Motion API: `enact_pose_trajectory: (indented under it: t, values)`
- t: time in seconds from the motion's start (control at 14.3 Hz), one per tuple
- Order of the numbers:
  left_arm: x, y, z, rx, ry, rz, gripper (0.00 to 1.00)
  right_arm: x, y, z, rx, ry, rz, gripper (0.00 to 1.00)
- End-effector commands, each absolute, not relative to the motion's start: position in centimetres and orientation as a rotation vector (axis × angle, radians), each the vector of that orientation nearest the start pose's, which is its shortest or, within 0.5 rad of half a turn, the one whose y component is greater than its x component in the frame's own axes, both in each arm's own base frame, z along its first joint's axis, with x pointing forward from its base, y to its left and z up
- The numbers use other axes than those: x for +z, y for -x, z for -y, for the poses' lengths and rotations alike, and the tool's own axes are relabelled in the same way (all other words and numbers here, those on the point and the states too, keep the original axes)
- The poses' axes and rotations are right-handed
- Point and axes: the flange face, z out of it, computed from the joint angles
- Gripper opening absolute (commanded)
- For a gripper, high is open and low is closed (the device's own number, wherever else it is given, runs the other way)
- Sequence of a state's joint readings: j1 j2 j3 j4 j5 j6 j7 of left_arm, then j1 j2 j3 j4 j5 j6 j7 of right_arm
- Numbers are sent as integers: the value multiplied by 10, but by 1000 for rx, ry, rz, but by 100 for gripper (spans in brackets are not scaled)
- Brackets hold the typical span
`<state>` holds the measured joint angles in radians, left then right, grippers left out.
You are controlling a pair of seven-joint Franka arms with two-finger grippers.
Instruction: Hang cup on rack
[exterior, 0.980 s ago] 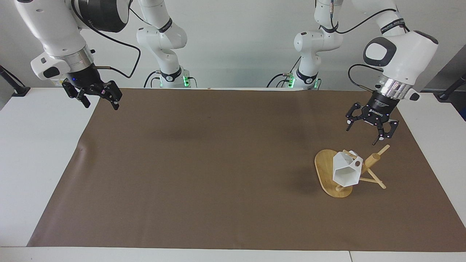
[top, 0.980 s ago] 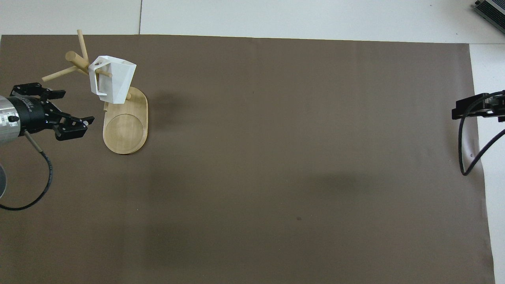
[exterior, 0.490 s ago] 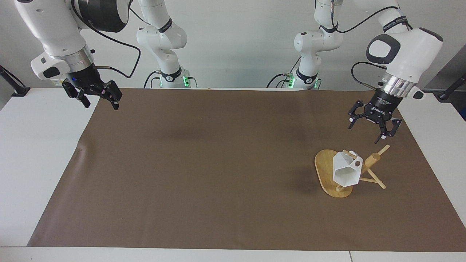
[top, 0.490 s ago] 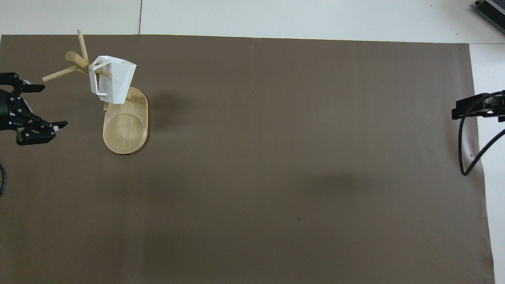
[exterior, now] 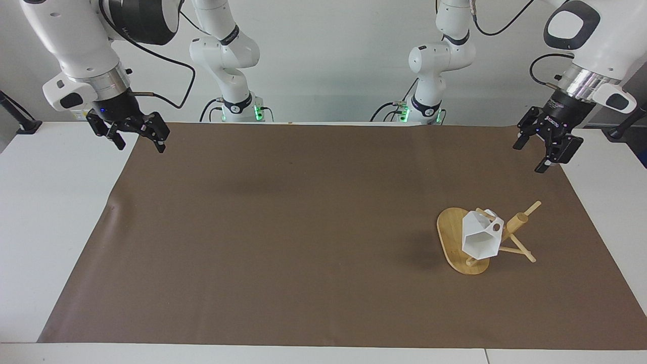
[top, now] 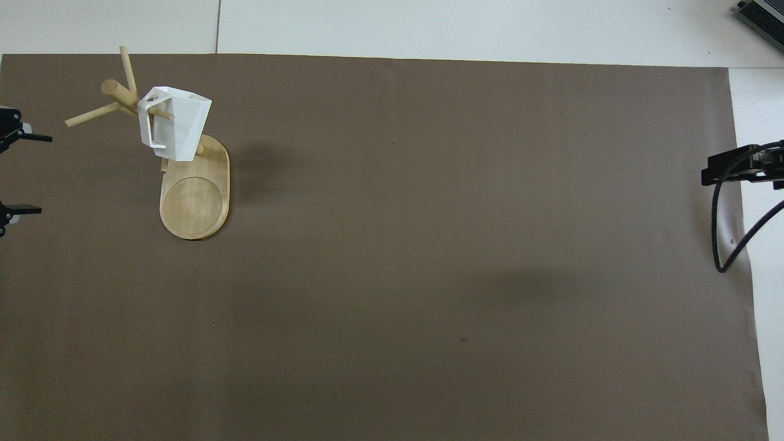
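Below the left gripper [exterior: 545,146] and toward the table's middle stands the rack [exterior: 472,241] with the cup [exterior: 479,237] hanging on 1 peg by its handle, clear of the base. That gripper hovers over the brown mat [exterior: 303,227] near its edge, fingers spread wide, holding nothing. The hanging looks done; the sound move is to retreat upward and away, never sweeping low past the pegs. The right gripper [exterior: 132,132] waits over the mat's corner, also wide and empty.
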<state>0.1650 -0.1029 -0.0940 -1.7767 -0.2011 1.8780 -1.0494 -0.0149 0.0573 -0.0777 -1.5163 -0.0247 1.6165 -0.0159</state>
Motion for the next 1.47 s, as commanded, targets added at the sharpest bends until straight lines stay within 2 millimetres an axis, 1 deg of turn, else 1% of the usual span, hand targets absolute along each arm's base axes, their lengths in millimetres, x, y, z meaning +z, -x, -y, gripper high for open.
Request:
enact_pose_trajectory:
  t: [0.0, 0.14, 0.28, 0.7, 0.77, 0.91, 0.98, 1.19, 1.26, 1.4]
  values:
    - [618, -544, -18, -202, 2972, 1502, 100, 623, -570, 52, -64, 3159, -140, 100]
    - [617, -542, -17, -222, 3051, 1187, 100, 623, -570, 52, -64, 3159, -140, 100]
    - [613, -539, -17, -188, 3107, 888, 100, 623, -570, 52, -64, 3159, -140, 100]
    - [617, -523, -20, -105, 3151, 251, 100, 623, -570, 52, -64, 3159, -140, 100]
    - [616, -522, -21, -93, 3153, 180, 100, 623, -570, 52, -64, 3159, -140, 100]
    - [615, -520, -21, -78, 3137, 123, 100, 623, -570, 52, -64, 3159, -140, 100]
    - [615, -520, -21, -78, 3137, 121, 100, 623, -570, 52, -64, 3159, -140, 100]
    - [615, -516, -10, -75, 3138, 107, 100, 623, -570, 52, -64, 3159, -140, 100]
    - [614, -515, -10, -59, 3138, 112, 100, 623, -570, 52, -64, 3159, -140, 100]
    - [621, -513, -4, -25, 3137, 65, 100, 623, -570, 52, -64, 3159, -140, 100]
